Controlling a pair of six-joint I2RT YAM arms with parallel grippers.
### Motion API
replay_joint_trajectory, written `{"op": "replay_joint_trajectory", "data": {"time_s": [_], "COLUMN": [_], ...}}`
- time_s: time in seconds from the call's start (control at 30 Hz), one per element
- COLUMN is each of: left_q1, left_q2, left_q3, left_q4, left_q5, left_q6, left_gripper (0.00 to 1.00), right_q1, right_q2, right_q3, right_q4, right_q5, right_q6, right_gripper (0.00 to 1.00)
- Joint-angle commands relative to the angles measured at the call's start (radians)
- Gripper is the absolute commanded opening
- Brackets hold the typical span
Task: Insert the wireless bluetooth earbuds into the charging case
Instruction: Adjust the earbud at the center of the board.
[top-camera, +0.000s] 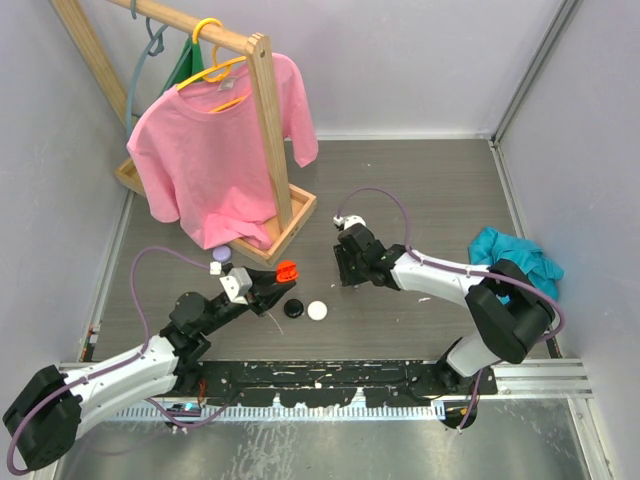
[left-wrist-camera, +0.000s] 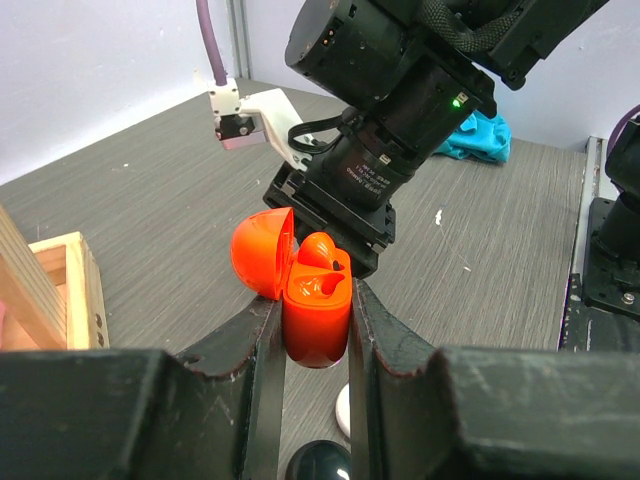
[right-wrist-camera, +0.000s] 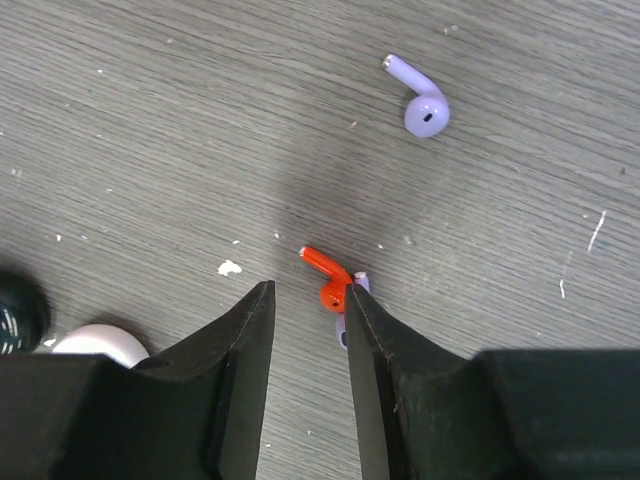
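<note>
Nearest the arm bases: black case (top-camera: 293, 308) and white case (top-camera: 317, 311), just beside each other on the table (top-camera: 430, 180)
left gripper (left-wrist-camera: 316, 298): clamped on the charging case, one finger on each side of its body
charging case (left-wrist-camera: 316, 325): orange-red, held at 12 o'clock of the black case; lid swung open toward 9 o'clock in the left wrist view
seated earbud (left-wrist-camera: 320, 250): orange-red, standing in the open case
right gripper (right-wrist-camera: 307, 292): at 3 o'clock of the charging case in the top view, pointing down at the table; jaws a narrow gap apart, nothing between them
loose earbud (right-wrist-camera: 328, 278): orange-red, on the table just beside the right-hand fingertip; contact cannot be told
pale purple piece (right-wrist-camera: 343, 330): against the loose earbud, mostly hidden by that finger
purple earbud (right-wrist-camera: 422, 100): on the table at 1 o'clock of the loose earbud, well apart
teal cloth (top-camera: 510, 258): 3 o'clock of the table
pink shirt (top-camera: 215, 150): hanging on the wooden rack (top-camera: 270, 130), 11 o'clock, farthest
</note>
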Motion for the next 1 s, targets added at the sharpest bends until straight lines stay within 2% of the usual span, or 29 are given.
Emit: {"op": "replay_joint_trajectory", "data": {"time_s": [0.0, 0.2, 0.73, 0.97], "left_q1": [0.0, -0.001, 0.0, 0.0], "left_q2": [-0.009, -0.006, -0.003, 0.0], "left_q3": [0.044, 0.045, 0.046, 0.047], "left_q4": [0.048, 0.048, 0.045, 0.044], "left_q5": [-0.004, -0.003, 0.001, 0.003], "left_q6": [-0.002, -0.002, -0.002, -0.002], "left_gripper": [0.0, 0.0, 0.0, 0.0], "right_q1": [0.005, 0.006, 0.019, 0.02], "right_q2": [0.001, 0.047, 0.097, 0.064], "right_q3": [0.035, 0.036, 0.058, 0.09], "right_q4": [-0.024, -0.026, -0.019, -0.038], "right_q5": [0.05, 0.041, 0.055, 0.06], "right_q6": [0.0, 0.0, -0.025, -0.054], "right_gripper": [0.4, 0.38, 0.24, 0.25]}}
